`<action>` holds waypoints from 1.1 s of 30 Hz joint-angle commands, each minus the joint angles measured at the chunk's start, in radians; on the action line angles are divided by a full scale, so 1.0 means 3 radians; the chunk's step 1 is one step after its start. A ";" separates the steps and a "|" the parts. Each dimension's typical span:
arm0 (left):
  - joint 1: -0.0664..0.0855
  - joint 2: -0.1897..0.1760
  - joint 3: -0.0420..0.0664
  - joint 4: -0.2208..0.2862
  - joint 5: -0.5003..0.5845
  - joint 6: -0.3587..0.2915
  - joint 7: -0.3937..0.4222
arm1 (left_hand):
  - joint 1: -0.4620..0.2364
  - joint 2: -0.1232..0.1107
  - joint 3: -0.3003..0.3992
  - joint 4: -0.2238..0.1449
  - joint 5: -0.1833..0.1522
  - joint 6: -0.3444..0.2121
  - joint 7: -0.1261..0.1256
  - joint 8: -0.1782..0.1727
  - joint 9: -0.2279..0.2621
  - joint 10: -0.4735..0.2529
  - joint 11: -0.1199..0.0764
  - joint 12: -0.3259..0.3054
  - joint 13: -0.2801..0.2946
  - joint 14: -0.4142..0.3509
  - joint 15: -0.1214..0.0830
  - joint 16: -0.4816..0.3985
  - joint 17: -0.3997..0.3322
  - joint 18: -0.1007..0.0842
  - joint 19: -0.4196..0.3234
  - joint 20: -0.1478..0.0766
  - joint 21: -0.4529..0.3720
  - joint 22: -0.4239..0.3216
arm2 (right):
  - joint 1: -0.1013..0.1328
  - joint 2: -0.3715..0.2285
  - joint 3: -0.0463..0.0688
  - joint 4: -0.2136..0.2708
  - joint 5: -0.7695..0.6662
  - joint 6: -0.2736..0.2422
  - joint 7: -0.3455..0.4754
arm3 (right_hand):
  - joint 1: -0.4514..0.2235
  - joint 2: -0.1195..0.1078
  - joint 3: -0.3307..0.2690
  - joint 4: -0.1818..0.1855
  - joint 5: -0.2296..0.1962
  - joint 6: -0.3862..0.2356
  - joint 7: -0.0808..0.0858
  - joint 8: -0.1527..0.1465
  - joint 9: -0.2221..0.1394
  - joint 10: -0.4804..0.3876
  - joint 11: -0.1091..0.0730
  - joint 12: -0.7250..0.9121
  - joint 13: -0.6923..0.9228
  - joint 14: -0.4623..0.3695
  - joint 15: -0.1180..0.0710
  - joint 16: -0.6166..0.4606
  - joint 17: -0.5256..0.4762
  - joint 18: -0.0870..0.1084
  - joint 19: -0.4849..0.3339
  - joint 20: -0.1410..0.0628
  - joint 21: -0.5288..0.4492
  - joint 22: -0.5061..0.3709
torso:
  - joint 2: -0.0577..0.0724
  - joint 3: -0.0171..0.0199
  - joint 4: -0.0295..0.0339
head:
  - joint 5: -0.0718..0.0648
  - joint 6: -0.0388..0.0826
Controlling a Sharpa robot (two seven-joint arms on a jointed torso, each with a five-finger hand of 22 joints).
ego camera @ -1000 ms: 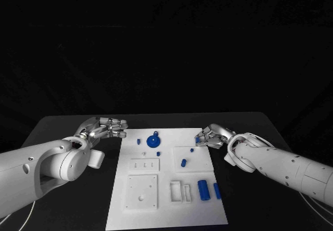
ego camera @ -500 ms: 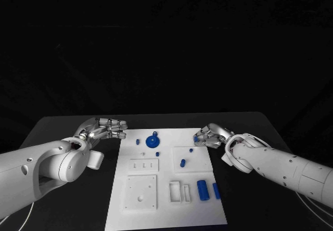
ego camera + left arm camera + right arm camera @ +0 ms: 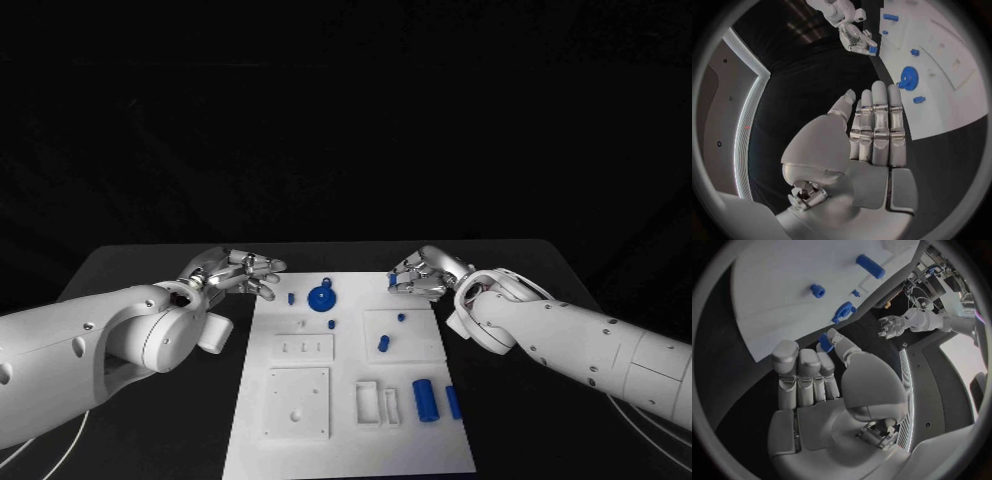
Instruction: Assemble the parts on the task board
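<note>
We see the right robot hand [image 3: 418, 276] pinching a small blue part [image 3: 392, 281] over the task board [image 3: 351, 440], ready for seating; the left robot hand [image 3: 231, 274] hangs spread and empty.

a white task board [image 3: 346, 440] lies on a black desk [image 3: 144, 265], carrying blue parts such as a round blue disc [image 3: 322, 298] and a blue cylinder [image 3: 426, 398], while the silver left robot hand [image 3: 238, 272] and silver right robot hand [image 3: 423, 272] end white arms.

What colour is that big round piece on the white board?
Blue; the round piece shows best in the head view.
</note>
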 commanded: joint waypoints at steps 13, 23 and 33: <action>0.0061 0.0364 0.0003 -0.0158 -0.0366 0.0169 -0.0960 | -0.0168 -0.0103 -0.0249 0.0410 -0.0236 -0.0137 0.0013 -0.0017 -0.0007 0.0162 -0.0080 0.0685 0.0129 -0.0230 -0.0134 0.1245 0.0666 -0.0022 -0.0161 -0.0144 0.0744 0.0646 | 0.0097 0.0192 -0.0004 0.0377 -0.0512 0.0103 -0.0743 | 0.0012 -0.0084 0.0078 0.0089 0.0009 0.0248 -0.0055 0.0009 -0.0005 -0.0003 -0.0022 -0.0014 0.0002 0.0006 -0.0028 -0.0017 -0.0001 0.0002 0.0137 -0.0024 0.0003 0.0347 | -0.0139 -0.0030 -0.0033 | 0.0176 -0.0053; 0.0075 0.0481 -0.0001 -0.0196 -0.0454 0.0221 -0.1155 | -0.0251 -0.0161 -0.0209 0.0545 -0.0345 -0.0120 0.0015 -0.0015 -0.0005 0.0154 -0.0050 0.0554 0.0101 -0.0314 -0.0105 0.1240 0.0589 -0.0018 -0.0246 -0.0113 0.0729 0.0677 | 0.0101 0.0358 -0.0057 0.0514 -0.0735 0.0051 -0.1053 | 0.0011 -0.0124 0.0202 0.0112 -0.0044 0.0239 -0.0049 0.0009 -0.0004 -0.0011 -0.0023 -0.0040 -0.0018 0.0006 -0.0027 -0.0030 -0.0008 0.0004 0.0142 -0.0023 0.0011 0.0350 | -0.0165 -0.0034 -0.0022 | 0.0181 -0.0082; 0.0076 0.0540 -0.0002 -0.0196 -0.0514 0.0258 -0.1215 | -0.0281 -0.0199 -0.0160 0.0628 -0.0349 -0.0151 0.0033 -0.0017 -0.0006 0.0143 -0.0006 0.0257 0.0032 -0.0314 -0.0063 0.1064 0.0456 -0.0012 -0.0224 -0.0074 0.0575 0.0582 | 0.0101 0.0443 -0.0103 0.0580 -0.0801 0.0062 -0.1134 | 0.0007 -0.0140 0.0214 0.0131 -0.0018 0.0238 -0.0049 0.0009 -0.0004 -0.0011 -0.0025 -0.0041 -0.0020 0.0006 -0.0028 -0.0038 -0.0013 0.0002 0.0145 -0.0024 0.0014 0.0351 | -0.0160 -0.0029 -0.0029 | 0.0198 -0.0079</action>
